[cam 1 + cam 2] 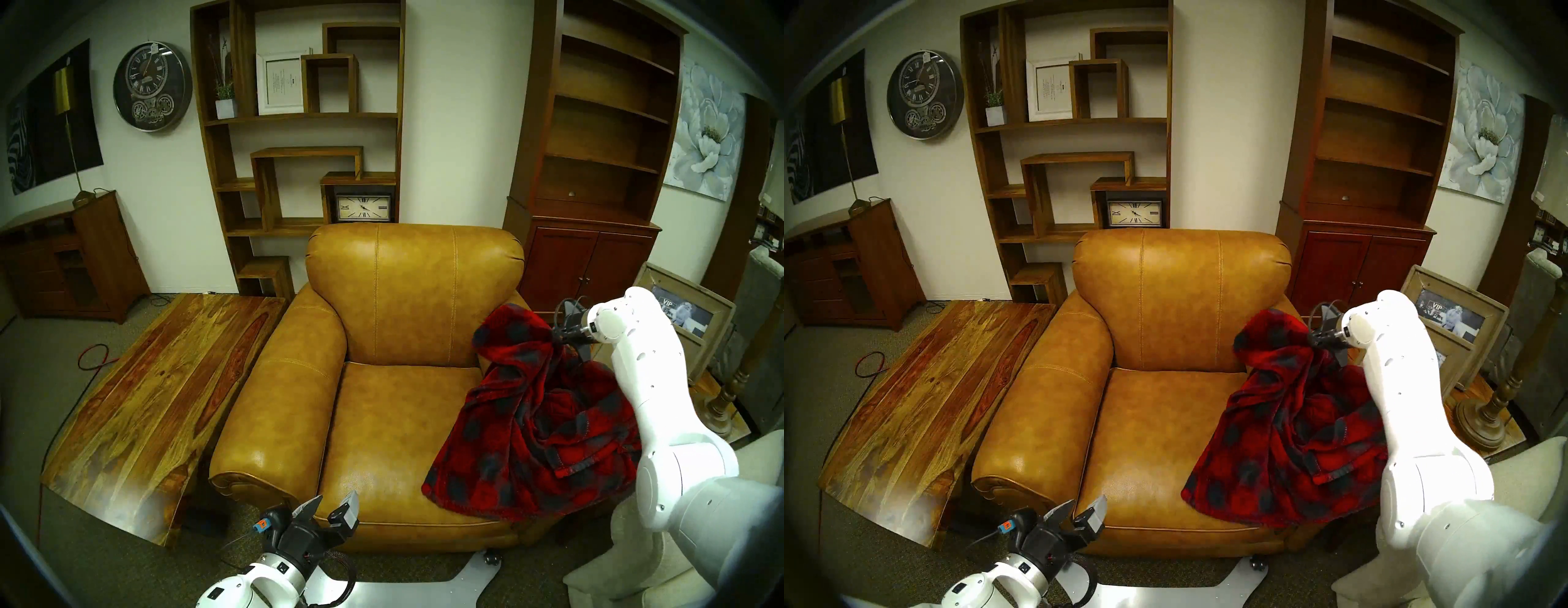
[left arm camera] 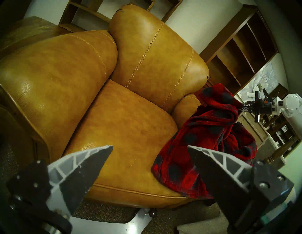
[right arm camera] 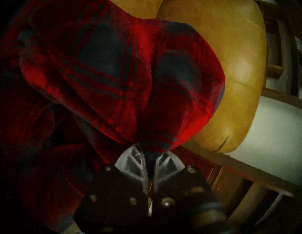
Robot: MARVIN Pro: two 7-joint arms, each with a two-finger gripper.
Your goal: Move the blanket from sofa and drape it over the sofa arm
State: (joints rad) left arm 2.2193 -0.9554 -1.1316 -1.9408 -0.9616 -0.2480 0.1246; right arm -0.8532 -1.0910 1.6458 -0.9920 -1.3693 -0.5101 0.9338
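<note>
Along the left wall a round wall clock [image 1: 152, 90] hangs above a low wooden cabinet [image 1: 72, 259], and a plank-topped wooden coffee table [image 1: 157, 395] sits on the carpet with its right edge just beside the sofa [image 1: 407, 297]. Near the table's front right corner the left gripper [image 1: 333, 507] hovers before the seat front, its fingers spread wide and empty. Behind the sofa stands an open wooden shelf unit [image 1: 297, 127] with a small rectangular clock [image 1: 363, 208] on a low shelf; further right is a taller dark bookcase [image 1: 594, 170]. The blanket [image 1: 539, 424] lies bunched over the sofa arm [image 2: 186, 106] on the robot's right, most of which it hides, its lower corner spilling onto the seat cushion toward the front edge. The right gripper [image 3: 149, 155] has its fingers clenched on a raised fold of the blanket above that arm. A flower painting [image 1: 704, 136] hangs on the right wall.
</note>
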